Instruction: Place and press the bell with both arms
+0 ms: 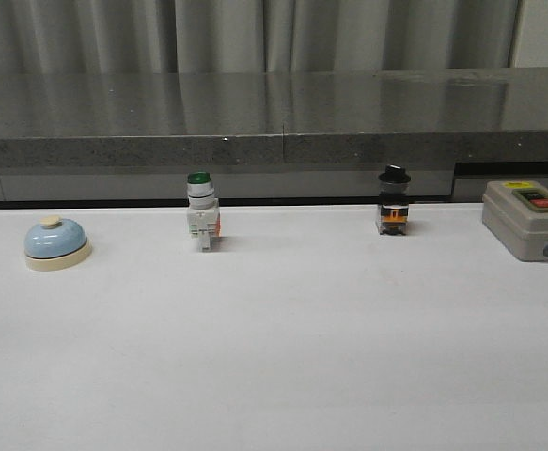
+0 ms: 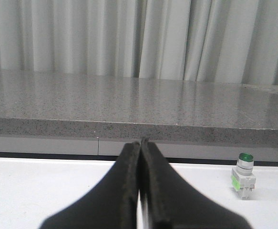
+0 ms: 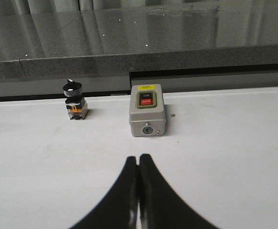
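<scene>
The light-blue bell (image 1: 56, 242) with its cream base and cream button stands on the white table at the far left of the front view. Neither arm shows in the front view. My left gripper (image 2: 140, 141) is shut and empty, well above the table, facing the grey ledge; the bell is out of its view. My right gripper (image 3: 138, 157) is shut and empty, above the table a little short of the grey box.
A green-capped white push-button switch (image 1: 201, 211) (image 2: 243, 175), a black-knobbed switch (image 1: 393, 201) (image 3: 74, 100) and a grey box with red and green buttons (image 1: 527, 220) (image 3: 147, 116) stand along the table's far edge. A grey stone ledge (image 1: 274, 122) runs behind them.
</scene>
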